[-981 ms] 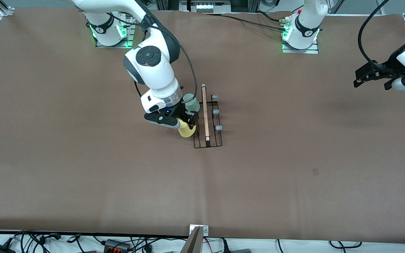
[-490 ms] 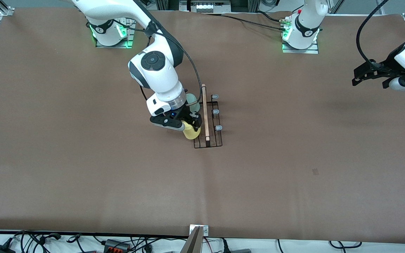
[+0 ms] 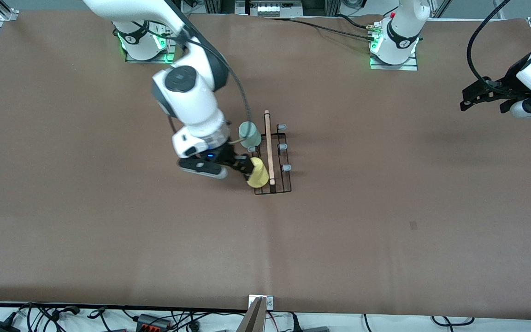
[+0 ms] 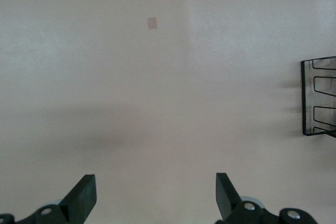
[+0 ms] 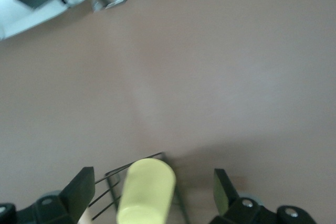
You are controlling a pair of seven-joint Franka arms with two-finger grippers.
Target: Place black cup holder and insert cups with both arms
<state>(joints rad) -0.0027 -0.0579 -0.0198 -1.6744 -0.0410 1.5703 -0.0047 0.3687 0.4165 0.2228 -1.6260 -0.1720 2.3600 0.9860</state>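
Observation:
The black cup holder (image 3: 278,184) lies mid-table with its wooden rod handle (image 3: 268,147) on top; one end of it shows in the left wrist view (image 4: 318,98). A pale green cup (image 3: 249,134) sits on a peg beside the handle. A yellow cup (image 3: 258,173) sits tilted on the holder, nearer to the front camera than the green one. My right gripper (image 3: 243,167) is open around the yellow cup (image 5: 147,190), its fingers (image 5: 80,187) apart from it. My left gripper (image 3: 481,107) waits open over bare table at the left arm's end.
Three grey-tipped pegs (image 3: 282,146) stand free on the holder's other row. A small dark patch (image 3: 413,225) marks the table cover. A metal bracket (image 3: 260,302) and cables (image 3: 155,320) lie along the edge nearest the front camera.
My right gripper has opened and let go of the yellow cup, which now rests on the holder. The right hand has drawn back a little toward its own end. The left arm has barely moved.

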